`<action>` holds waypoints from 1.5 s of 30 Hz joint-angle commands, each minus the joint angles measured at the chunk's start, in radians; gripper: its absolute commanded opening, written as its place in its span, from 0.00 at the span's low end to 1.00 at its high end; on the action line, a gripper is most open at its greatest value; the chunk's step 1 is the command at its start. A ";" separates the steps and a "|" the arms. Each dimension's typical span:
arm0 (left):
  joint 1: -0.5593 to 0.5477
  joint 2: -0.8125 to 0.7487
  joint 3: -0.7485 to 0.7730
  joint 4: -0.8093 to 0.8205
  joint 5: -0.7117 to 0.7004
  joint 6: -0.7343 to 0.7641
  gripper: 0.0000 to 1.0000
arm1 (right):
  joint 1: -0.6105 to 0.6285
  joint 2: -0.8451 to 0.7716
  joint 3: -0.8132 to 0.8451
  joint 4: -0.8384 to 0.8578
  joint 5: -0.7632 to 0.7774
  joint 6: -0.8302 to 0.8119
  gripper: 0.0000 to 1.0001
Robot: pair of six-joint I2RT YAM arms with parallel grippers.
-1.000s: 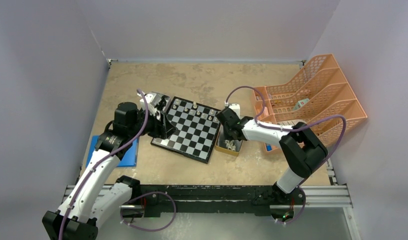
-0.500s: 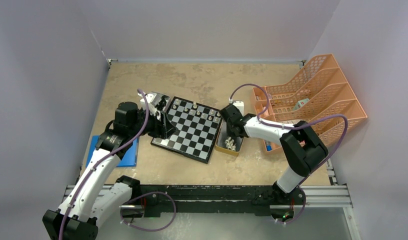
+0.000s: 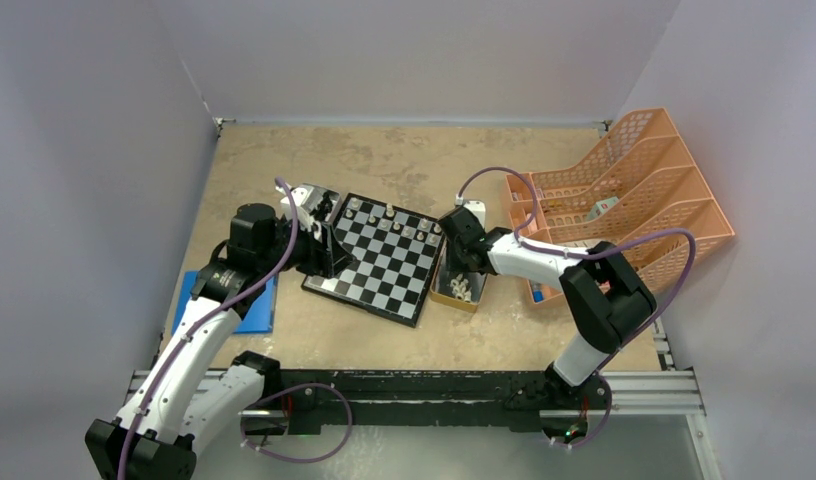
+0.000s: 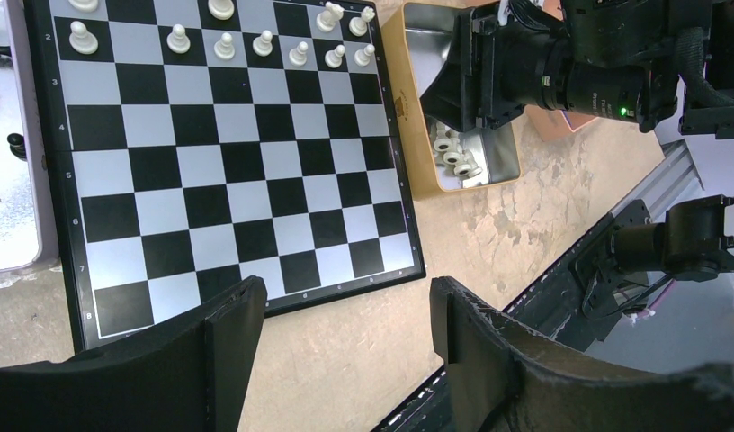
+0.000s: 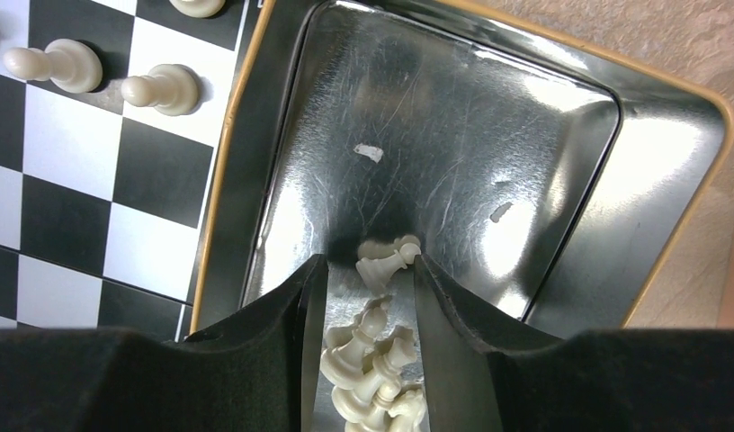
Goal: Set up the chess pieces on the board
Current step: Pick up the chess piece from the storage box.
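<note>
Two robot arms work over a sandy table. The left gripper (image 4: 345, 301) hovers with its jaws wide apart and nothing between them. The board (image 4: 219, 162) lies flat just ahead of the tips, and its near rim shows in the gap between the two fingers. Most squares ahead of these jaws are bare. A row of white pawns (image 4: 224, 45) stands at the far end of the board, with a few more white pieces behind them at the far rim. Off the board's left side, ahead and to the left of the jaws, a few black pieces (image 4: 17, 140) sit in a pale tray (image 4: 13, 216). Ahead and to the right, touching the board's right rim, sits a metal tray (image 5: 453, 135) with a tan edge. The right gripper (image 5: 371, 263) is lowered into it, jaws partly apart and straddling a heap of loose white pieces (image 5: 372, 360) lying on their sides. One white piece (image 5: 386, 264) lies right at the fingertips, close against the right finger with a gap on its left, so nothing looks pinched. The tray floor ahead of the tips is bare metal. The board's edge, with two white pawns, lies to the left of these jaws. An orange rack (image 3: 624, 190) stands on the far right.
</note>
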 commanded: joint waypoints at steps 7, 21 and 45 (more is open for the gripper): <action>0.005 -0.002 0.002 0.020 0.014 0.013 0.67 | -0.001 -0.014 0.034 0.043 -0.017 0.018 0.48; 0.005 -0.012 -0.003 0.018 0.008 0.005 0.67 | -0.002 -0.002 0.046 0.066 -0.028 0.002 0.47; 0.004 -0.002 -0.003 0.019 0.011 0.002 0.67 | -0.001 -0.014 0.020 0.008 0.072 0.051 0.35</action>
